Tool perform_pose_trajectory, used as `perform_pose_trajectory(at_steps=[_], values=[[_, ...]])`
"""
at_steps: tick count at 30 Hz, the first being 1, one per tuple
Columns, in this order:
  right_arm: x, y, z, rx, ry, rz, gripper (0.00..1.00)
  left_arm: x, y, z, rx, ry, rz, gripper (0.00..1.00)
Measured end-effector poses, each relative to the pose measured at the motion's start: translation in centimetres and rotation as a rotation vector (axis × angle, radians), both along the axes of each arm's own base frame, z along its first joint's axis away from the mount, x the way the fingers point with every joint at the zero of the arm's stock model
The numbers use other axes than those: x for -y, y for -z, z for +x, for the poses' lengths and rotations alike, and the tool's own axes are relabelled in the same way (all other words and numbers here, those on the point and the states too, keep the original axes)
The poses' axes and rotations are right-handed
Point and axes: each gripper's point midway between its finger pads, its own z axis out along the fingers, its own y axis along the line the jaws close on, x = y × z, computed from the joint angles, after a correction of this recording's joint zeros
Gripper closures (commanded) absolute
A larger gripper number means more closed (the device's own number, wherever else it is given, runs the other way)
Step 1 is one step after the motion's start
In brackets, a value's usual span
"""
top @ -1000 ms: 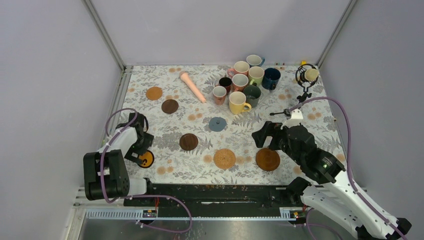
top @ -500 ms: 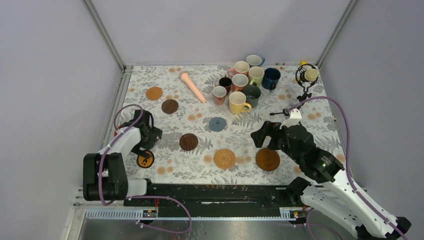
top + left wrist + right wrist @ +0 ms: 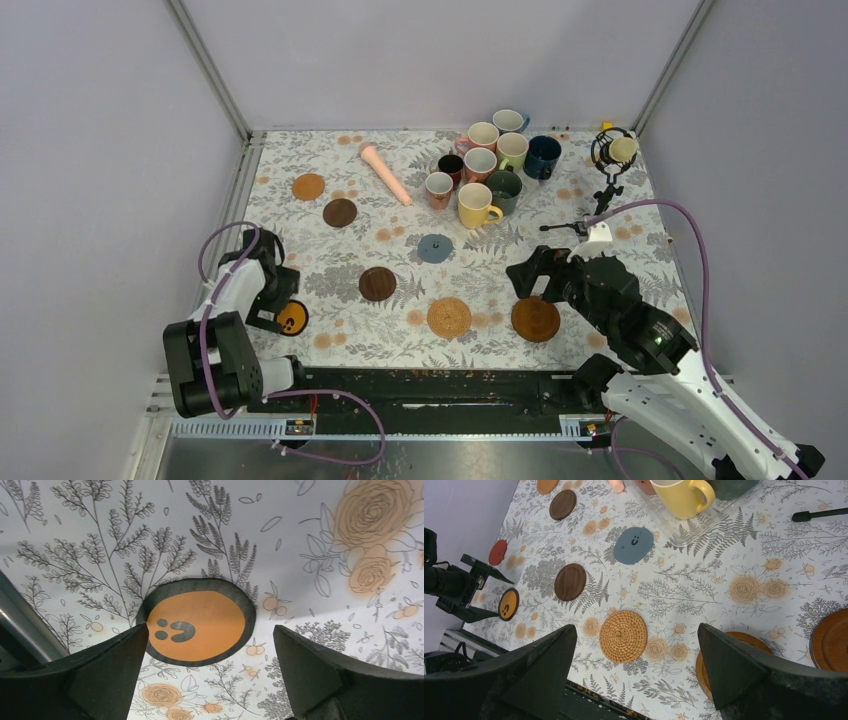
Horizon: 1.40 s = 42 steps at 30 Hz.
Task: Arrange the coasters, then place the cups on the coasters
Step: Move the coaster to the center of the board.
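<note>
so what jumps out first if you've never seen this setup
The huddle of mugs at the back right, a yellow mug in front. Then the coasters strewn over the floral tablecloth, and the left claw open over a black-rimmed orange coaster with a smiley face, near the left edge.

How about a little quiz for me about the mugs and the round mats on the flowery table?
1. True or false: the yellow ceramic mug stands on a coaster.
2. Pick one. What lies on the table between the open fingers of the left gripper? A: the black-rimmed round orange coaster with a smiley face. B: a silver spoon. C: a green sponge.
3. Short answer: what colour is the round flat coaster with a little face that lies nearest that mug?

Key: 1 false, no coaster is under it. 2 A. 3 grey-blue.
</note>
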Motion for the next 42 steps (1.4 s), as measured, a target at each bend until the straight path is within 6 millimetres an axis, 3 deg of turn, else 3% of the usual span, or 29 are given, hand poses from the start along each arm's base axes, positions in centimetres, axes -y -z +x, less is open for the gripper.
perform_pose_trajectory(at_steps=[6, 26, 33, 42], values=[[0.1, 0.1, 0.0, 0.009, -0.006, -0.018, 0.01, 0.1, 1.1, -1.1, -0.059, 0.015, -0.005, 0.01], [0.0, 1.3, 1.0, 0.003, -0.001, -0.085, 0.00, 1.2, 1.2, 0.1, -0.064, 0.126, -0.028, 0.13], [-0.1, 1.4, 1.3, 0.006, -0.002, -0.093, 0.01, 2.4, 1.2, 1.3, -0.063, 0.194, -0.028, 0.12], [-0.1, 1.6, 1.3, 0.006, -0.005, -0.101, 0.01, 2.1, 0.7, 1.4, -0.046, 0.157, -0.013, 0.05]])
